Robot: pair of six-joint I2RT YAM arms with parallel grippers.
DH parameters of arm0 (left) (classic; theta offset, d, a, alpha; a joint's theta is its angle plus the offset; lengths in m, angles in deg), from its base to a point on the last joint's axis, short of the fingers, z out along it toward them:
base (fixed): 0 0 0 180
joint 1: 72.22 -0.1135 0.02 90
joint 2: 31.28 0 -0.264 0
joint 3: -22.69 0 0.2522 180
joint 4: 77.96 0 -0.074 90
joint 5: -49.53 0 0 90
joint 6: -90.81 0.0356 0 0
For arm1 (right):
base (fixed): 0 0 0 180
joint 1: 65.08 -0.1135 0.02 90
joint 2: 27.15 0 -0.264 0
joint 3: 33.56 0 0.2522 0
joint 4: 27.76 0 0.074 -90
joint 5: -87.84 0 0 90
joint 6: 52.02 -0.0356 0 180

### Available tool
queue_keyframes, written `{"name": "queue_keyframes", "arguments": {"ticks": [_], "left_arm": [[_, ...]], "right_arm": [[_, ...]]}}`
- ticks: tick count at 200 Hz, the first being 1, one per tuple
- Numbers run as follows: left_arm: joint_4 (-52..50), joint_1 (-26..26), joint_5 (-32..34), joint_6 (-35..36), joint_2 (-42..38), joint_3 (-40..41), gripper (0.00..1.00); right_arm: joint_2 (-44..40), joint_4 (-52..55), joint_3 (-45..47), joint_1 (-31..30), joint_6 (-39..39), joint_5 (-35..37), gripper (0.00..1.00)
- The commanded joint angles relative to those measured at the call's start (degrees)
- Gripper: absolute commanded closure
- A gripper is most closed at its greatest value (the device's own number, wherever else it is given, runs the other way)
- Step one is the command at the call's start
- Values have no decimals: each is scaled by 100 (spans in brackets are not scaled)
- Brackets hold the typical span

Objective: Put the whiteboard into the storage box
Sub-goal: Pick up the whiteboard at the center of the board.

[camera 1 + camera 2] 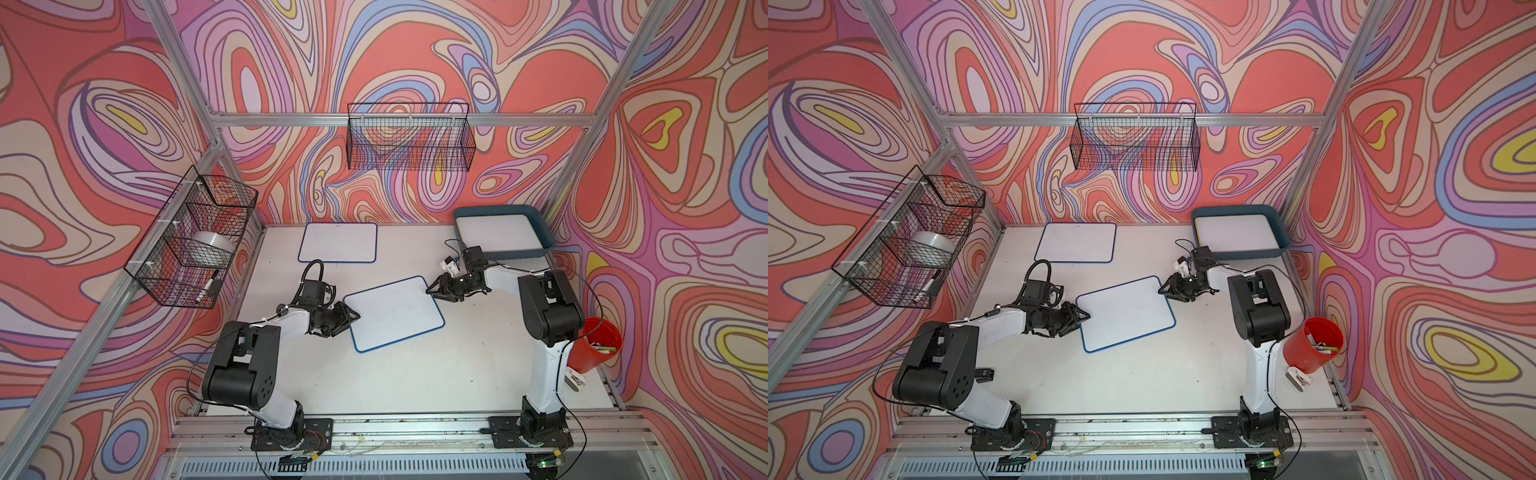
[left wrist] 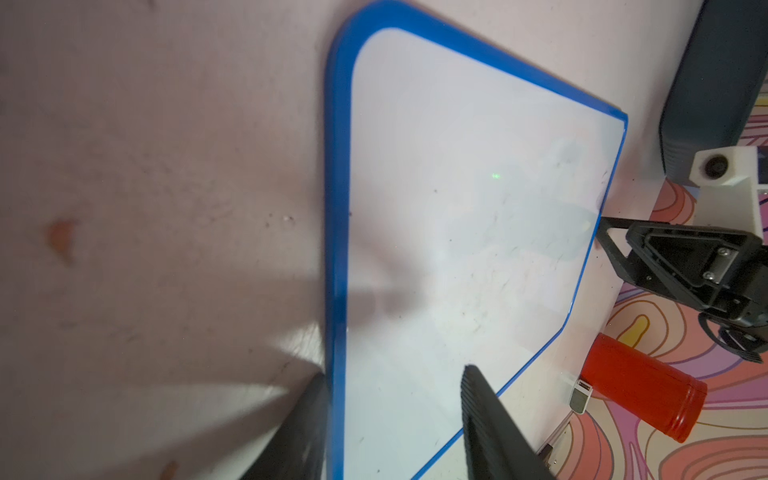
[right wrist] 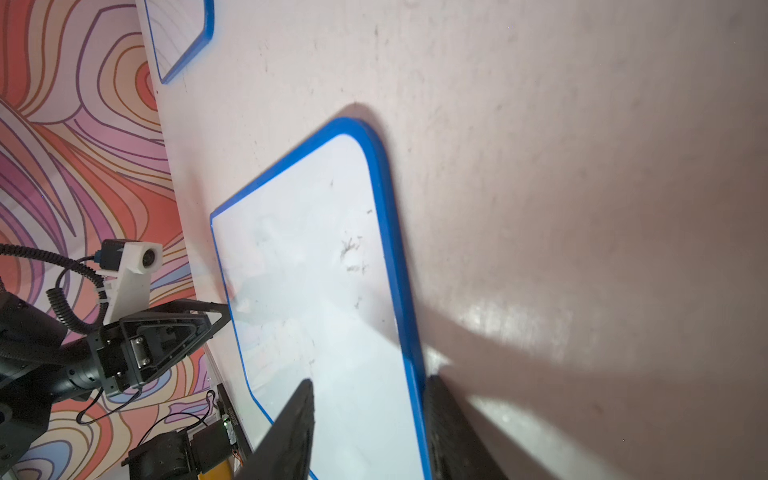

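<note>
The whiteboard lies mid-desk, apart from the storage box, with left claw and right claw half-open astride opposite short edges, clamping nothing; it looks light, stiff and slick, so pinch the edges.

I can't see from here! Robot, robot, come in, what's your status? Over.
Left gripper and right gripper straddle opposite short edges of middle whiteboard; grip unclear. Storage box already holds another board. Right arm sits between them.
</note>
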Motion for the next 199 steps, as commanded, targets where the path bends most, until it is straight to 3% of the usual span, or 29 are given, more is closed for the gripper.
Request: {"name": "queue_keyframes", "arguments": {"ticks": [1, 61, 152, 199], "left_arm": [[426, 179, 95, -51, 554, 191, 52], [691, 179, 11, -193, 575, 299, 52], [1144, 188, -422, -369, 726, 299, 51], [1184, 179, -497, -465, 603, 292, 51]], "right_arm": [[221, 457, -57, -786, 23, -2047, 55], [160, 441, -260, -958, -97, -2123, 55], [112, -942, -215, -1115, -1145, -2186, 55], [264, -944, -254, -1115, -1093, -2037, 55]]}}
